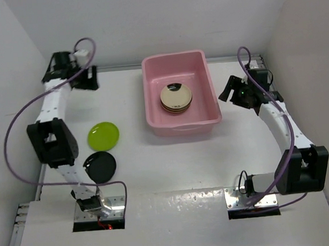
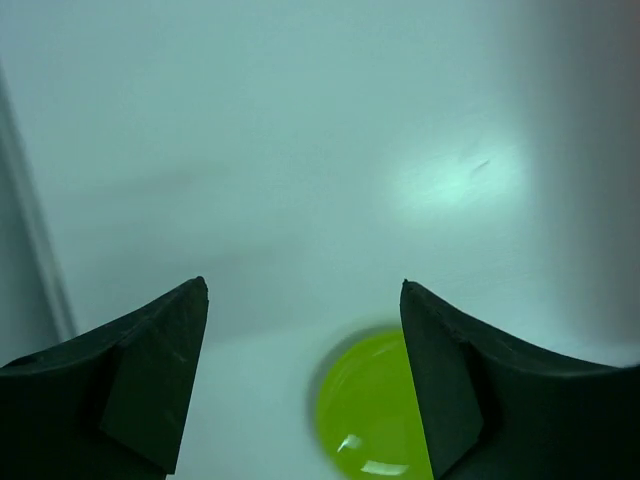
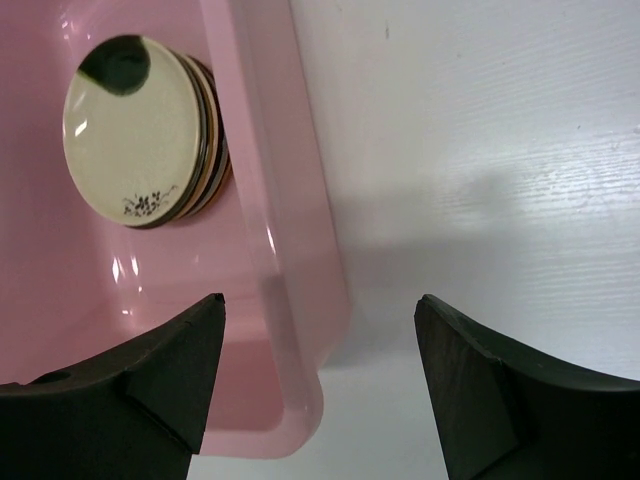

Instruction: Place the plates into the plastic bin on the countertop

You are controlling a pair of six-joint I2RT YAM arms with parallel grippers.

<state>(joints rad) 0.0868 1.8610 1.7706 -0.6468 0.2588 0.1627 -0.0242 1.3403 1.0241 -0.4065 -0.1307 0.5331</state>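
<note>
From above, your left fingers (image 1: 91, 78) hang released near the far-left corner, well apart from the lime green plate (image 1: 103, 136) and black plate (image 1: 100, 166) lying on the worktop (image 1: 174, 173). On the reach back, the arm's elbow could sweep the black plate beside it. In the left wrist view the spread fingers (image 2: 150, 390) hold nothing, and the lime green plate (image 2: 365, 420) lies flat below, so its glossy rim may skid out of a shallow pinch. In the right wrist view your right fingers (image 3: 480, 400), also released and empty, frame the wall of the pink bin (image 3: 300, 300) that holds the stack of plates (image 3: 140, 130). Descending here would likely shove the bin.
</note>
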